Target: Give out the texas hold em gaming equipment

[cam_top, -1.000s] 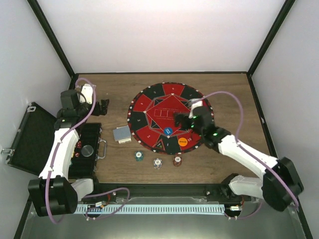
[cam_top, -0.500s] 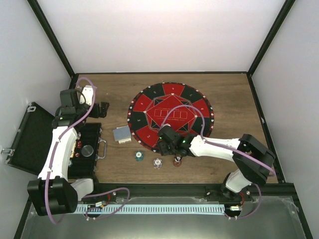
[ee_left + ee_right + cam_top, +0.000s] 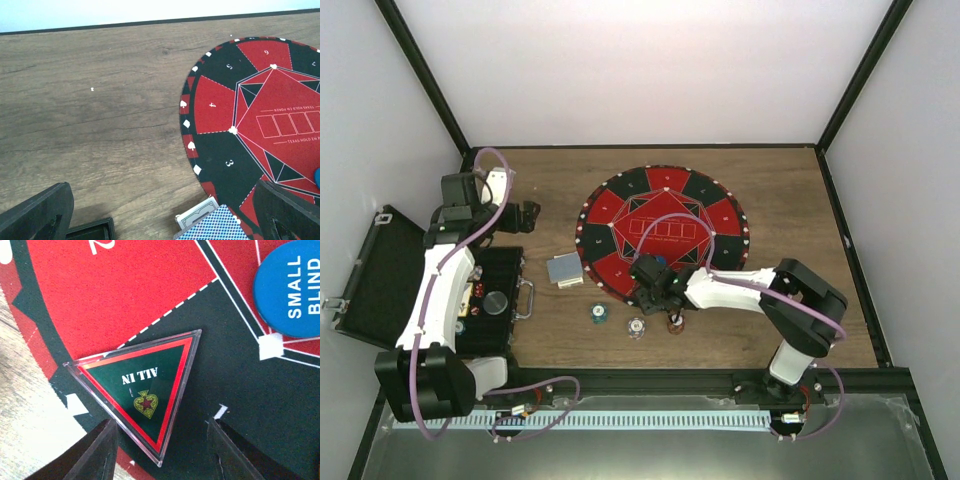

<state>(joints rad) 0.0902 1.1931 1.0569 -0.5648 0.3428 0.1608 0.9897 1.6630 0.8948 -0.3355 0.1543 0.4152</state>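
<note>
Brown wood-grain tabletop (image 3: 790,200) in the top view, with a round red-and-black felt poker mat (image 3: 665,185) at centre frame, white seat numbers around its rim. Low over the mat's lower edge, the right end effector (image 3: 160,452): black fingers (image 3: 97,452) part-way apart, straddling the lower corner of a clear-edged triangular plaque (image 3: 142,385), green with a red border and the words ALL IN, lying flat on a black segment of the mat. Left finger just beside the plaque's edge, right finger clear of it; not clamped, nothing lifted. At the upper right of the right wrist view, a round blue marker disc (image 3: 292,290) lettered SMALL BLIND, flat on the mat and apart from the plaque. Below the mat in the top view, three small round striped-edge poker chips in a row on bare wood: a teal chip (image 3: 598,313), a pale chip (image 3: 636,327) and a dark red chip (image 3: 675,322). Just beside the mat's left rim, a stack of grey-blue-backed playing cards (image 3: 565,270), a patterned back and a white edge showing at the bottom of the left wrist view. At far left, an open black case (image 3: 380,285). Above the case, the left end effector (image 3: 527,214), released, fingers spread wide with bare wood, the mat's left rim and the card stack in view between them.
</note>
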